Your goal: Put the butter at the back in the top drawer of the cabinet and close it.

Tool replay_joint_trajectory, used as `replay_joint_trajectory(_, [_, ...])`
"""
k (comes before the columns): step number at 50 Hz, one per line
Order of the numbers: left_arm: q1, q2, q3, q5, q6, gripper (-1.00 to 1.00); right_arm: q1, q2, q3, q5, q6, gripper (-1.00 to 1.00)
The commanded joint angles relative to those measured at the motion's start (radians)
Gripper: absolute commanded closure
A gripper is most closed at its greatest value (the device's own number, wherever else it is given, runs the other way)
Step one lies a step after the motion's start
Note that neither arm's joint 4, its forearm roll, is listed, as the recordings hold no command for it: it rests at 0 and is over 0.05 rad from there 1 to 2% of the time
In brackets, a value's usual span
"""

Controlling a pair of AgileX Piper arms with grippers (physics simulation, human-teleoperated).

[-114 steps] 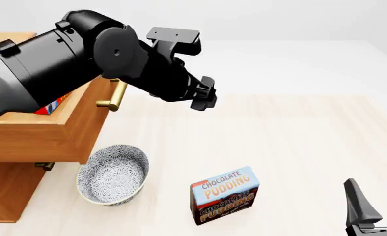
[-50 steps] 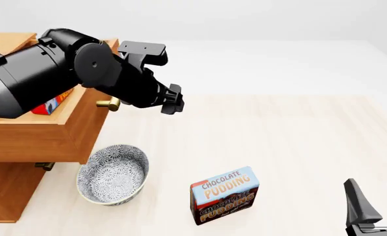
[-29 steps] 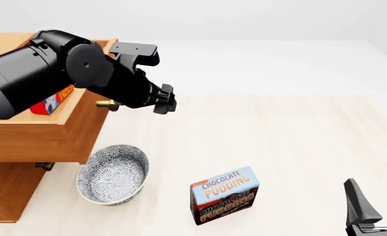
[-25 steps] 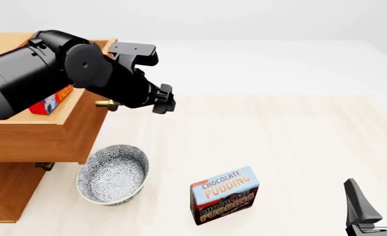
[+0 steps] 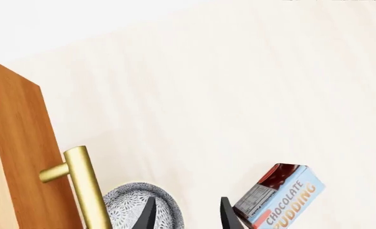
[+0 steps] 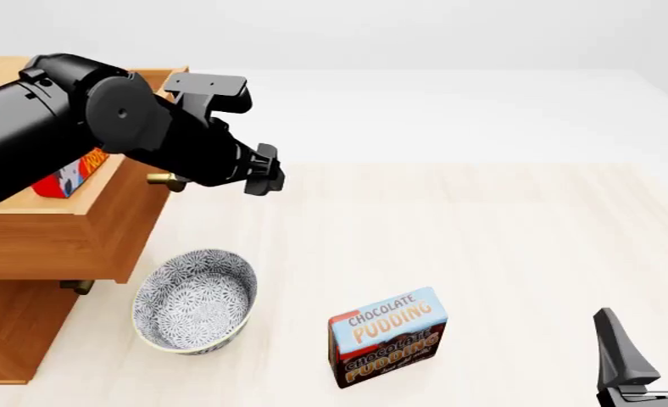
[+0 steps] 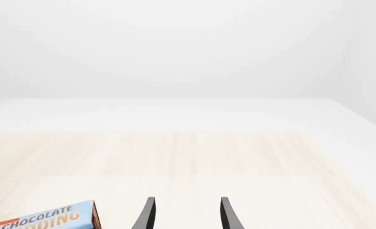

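**Still well open: your left gripper sits at the drawer front**

Right now the butter point(image 6: 65, 176) lies inside the top drawer point(image 6: 80, 231) of the cabinet point(image 6: 6, 335), toward the rear of the box, partly hidden behind your left arm. The drawer stands pulled out toward the open tabletop point(image 6: 481, 237), so judging by that, the placing is done and only the closing is left.

Your left gripper point(image 5: 186, 214) is the one that matters. It hangs just in front of the drawer face, with the brass handle point(image 5: 85, 183) close beside it; in the wrist view the bar runs lengthwise alongside the fingers, off to one side and not between them. The fingers point(image 5: 148, 215) stand apart with nothing held. The drawer lies from the gripper toward the cabinet, so the push has to go that way, square to the wooden face. Whether the wrist already touches the wood, I cannot tell.

Your right gripper point(image 6: 651, 352) waits low at the near right corner, well apart from the cabinet, fingers apart and empty.

Below the drawer front sits a patterned bowl point(image 6: 194, 298), empty. The pudding box point(image 6: 387, 336) stands upright on the tabletop, out of the drawer's path.
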Motion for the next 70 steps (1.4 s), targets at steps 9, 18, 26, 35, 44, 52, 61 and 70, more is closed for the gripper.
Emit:
replay_joint_trajectory(9, [0.061,-0.033,0.041,-0.003,0.019,-1.00,0.000,0.000,0.000,0.000,0.000,-1.00])
replay_joint_trajectory(18, [0.135,-0.055,0.065,-0.011,0.063,-1.00,0.000,0.000,0.000,0.000,0.000,-1.00])
replay_joint_trajectory(26, [0.151,-0.063,0.077,-0.016,0.068,-1.00,0.000,0.000,0.000,0.000,0.000,-1.00])
replay_joint_trajectory(35, [0.188,-0.071,0.093,-0.023,0.084,-1.00,0.000,0.000,0.000,0.000,0.000,-1.00])
replay_joint_trajectory(44, [0.216,-0.085,0.115,-0.027,0.092,-1.00,0.000,0.000,0.000,0.000,0.000,-1.00])
replay_joint_trajectory(52, [0.241,-0.089,0.117,-0.027,0.100,-1.00,0.000,0.000,0.000,0.000,0.000,-1.00])
replay_joint_trajectory(61, [0.263,-0.093,0.129,-0.031,0.107,-1.00,0.000,0.000,0.000,0.000,0.000,-1.00])
replay_joint_trajectory(70, [0.282,-0.106,0.147,-0.036,0.110,-1.00,0.000,0.000,0.000,0.000,0.000,-1.00])
